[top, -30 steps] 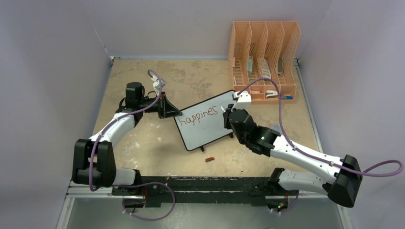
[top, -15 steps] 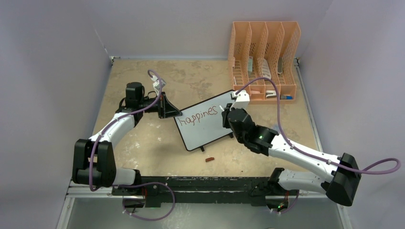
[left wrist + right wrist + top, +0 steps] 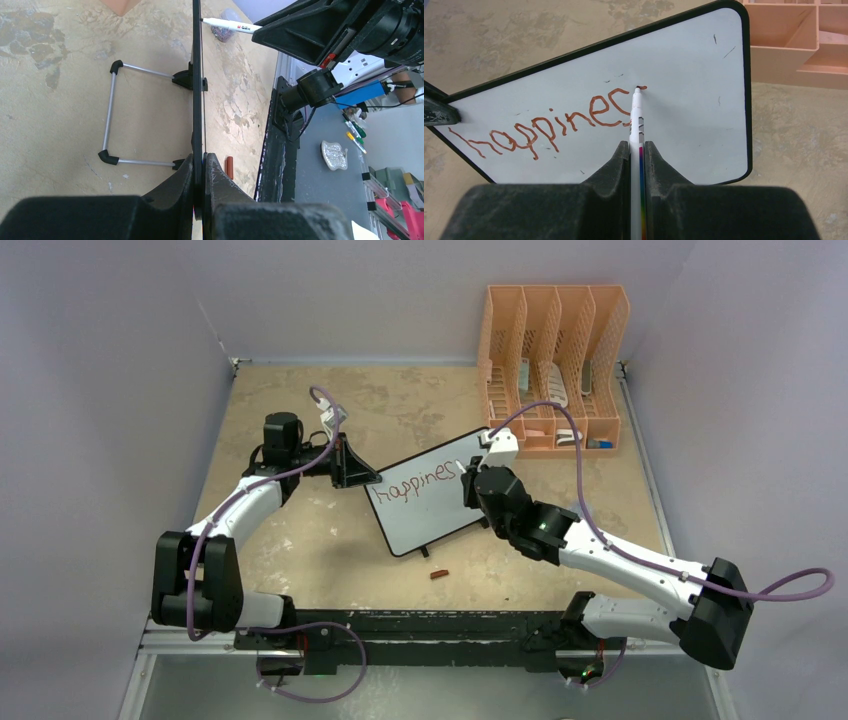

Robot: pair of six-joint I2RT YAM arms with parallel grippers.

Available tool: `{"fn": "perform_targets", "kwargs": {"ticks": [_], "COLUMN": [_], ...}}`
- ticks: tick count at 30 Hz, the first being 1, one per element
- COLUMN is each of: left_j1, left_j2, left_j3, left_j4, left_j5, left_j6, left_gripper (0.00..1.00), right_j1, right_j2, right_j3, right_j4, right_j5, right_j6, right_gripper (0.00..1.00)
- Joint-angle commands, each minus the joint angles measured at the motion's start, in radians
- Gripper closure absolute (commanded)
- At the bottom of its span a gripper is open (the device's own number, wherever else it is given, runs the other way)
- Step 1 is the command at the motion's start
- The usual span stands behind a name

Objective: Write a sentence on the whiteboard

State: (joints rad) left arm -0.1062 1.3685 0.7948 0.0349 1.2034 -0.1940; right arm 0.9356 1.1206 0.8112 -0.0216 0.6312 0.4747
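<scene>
The whiteboard [image 3: 430, 512] stands tilted on the table, its black frame edge-on in the left wrist view [image 3: 197, 75]. My left gripper [image 3: 366, 478] [image 3: 200, 161] is shut on its left edge. Red-brown lettering of the sentence [image 3: 549, 127] [image 3: 420, 485] reads "happines", with a second "s" just begun. My right gripper [image 3: 470, 480] [image 3: 637, 147] is shut on a white marker [image 3: 636, 117] [image 3: 230, 25]. Its tip touches the board at the top of the last stroke.
An orange file organizer [image 3: 553, 365] [image 3: 794, 45] stands at the back right, close behind the board. A red-brown marker cap [image 3: 439, 574] [image 3: 229, 166] lies on the table in front of the board. The board's wire stand [image 3: 112, 115] rests behind it.
The right gripper has crept slightly up the board with the marker, beginning the second "s". The left gripper and board have held still.
</scene>
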Motion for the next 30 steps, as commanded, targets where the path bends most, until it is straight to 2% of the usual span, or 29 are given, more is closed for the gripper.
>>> {"fn": "perform_targets", "kwargs": {"ticks": [1,19,30], "left_j1": [-0.021,-0.021,-0.021], "left_j2": [0.018,0.015,0.015], "left_j3": [0.005,0.007,0.006], "left_j4": [-0.033,-0.033,-0.033], "left_j5": [-0.008,-0.019,-0.02], "left_j6": [0.048,0.05,0.051], "left_gripper": [1.0,1.0,1.0], "right_j1": [-0.003,-0.003,-0.004], "right_j2": [0.004,-0.029,-0.031], "right_j3": [0.023,0.003,-0.003], "right_j4": [0.055,-0.053,-0.114], "right_j5": [-0.038,-0.058,0.008], "right_j6": [-0.019,0.033,0.082], "right_gripper": [1.0,1.0,1.0]}}
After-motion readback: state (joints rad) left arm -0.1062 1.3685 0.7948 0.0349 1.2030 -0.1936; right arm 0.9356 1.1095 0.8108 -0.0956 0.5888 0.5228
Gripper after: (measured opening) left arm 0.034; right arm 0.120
